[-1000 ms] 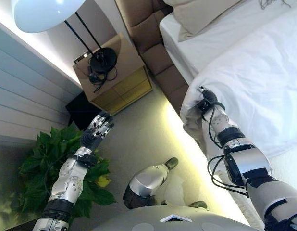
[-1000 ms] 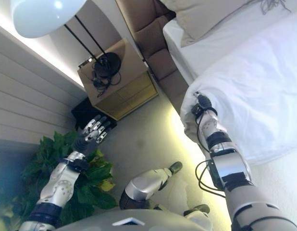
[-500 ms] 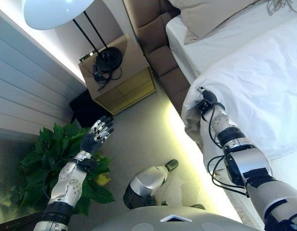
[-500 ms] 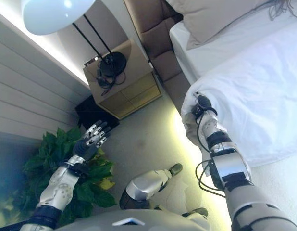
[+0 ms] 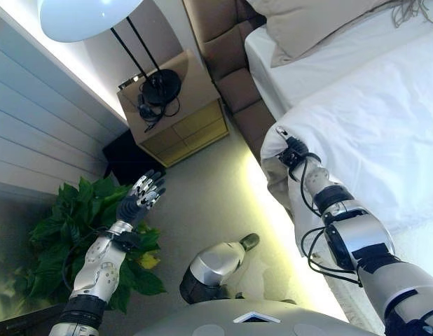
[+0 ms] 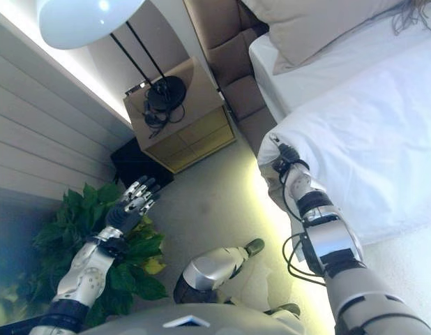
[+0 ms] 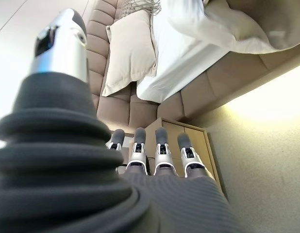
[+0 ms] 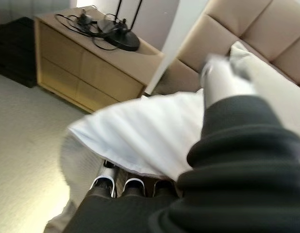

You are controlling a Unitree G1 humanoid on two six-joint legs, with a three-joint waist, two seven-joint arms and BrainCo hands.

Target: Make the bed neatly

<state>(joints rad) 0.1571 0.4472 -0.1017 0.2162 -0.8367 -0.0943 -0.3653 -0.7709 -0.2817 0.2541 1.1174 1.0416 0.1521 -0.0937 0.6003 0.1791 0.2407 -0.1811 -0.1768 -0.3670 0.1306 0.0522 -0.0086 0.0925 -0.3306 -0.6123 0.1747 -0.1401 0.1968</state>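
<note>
white duvet (image 5: 370,133) is spread over the bed (image 5: 307,66), its corner hanging off the near side edge. right hand (image 5: 290,148) is tucked under that corner, finger state cannot be told. left hand (image 5: 141,198) is held over the floor near the plant (image 5: 55,238), fingers straight, nothing grasped.

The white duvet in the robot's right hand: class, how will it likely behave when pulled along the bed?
The white duvet will probably flop: it drapes and folds over the right hand. It looks puffy, so likely light. It may drag unevenly and wrinkle.
</note>
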